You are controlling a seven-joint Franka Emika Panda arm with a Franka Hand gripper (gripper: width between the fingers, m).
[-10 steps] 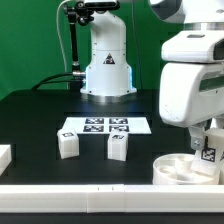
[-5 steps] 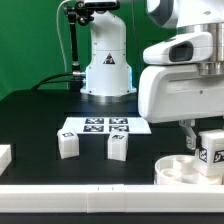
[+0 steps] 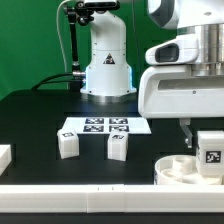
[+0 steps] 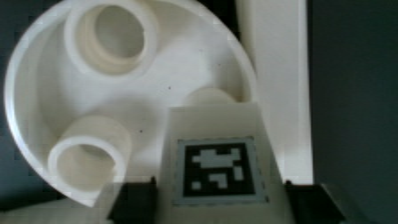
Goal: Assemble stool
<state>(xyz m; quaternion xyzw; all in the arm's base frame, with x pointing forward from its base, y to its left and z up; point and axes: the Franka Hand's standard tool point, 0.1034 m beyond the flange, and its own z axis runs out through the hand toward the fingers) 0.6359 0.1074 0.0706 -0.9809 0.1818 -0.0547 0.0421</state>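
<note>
Exterior view first: the arm hangs low at the exterior view's right. Under it a tagged leg is up off the table, upright, standing in a socket of the seat on the exterior view's right. A second leg and a third leg stand well apart from the seat, just in front of the marker board.

Over to the wrist view: the gripper is clamped on the leg, a dark finger on each side, the tag turned toward the camera. Beyond lies the seat with two open holes showing, the near socket just beside the leg's far end and the far socket across the disc. The leg's long axis points straight down into its socket, so the next move is likely to let go and turn back for another screwing turn. A third socket sits beneath the leg.
</note>
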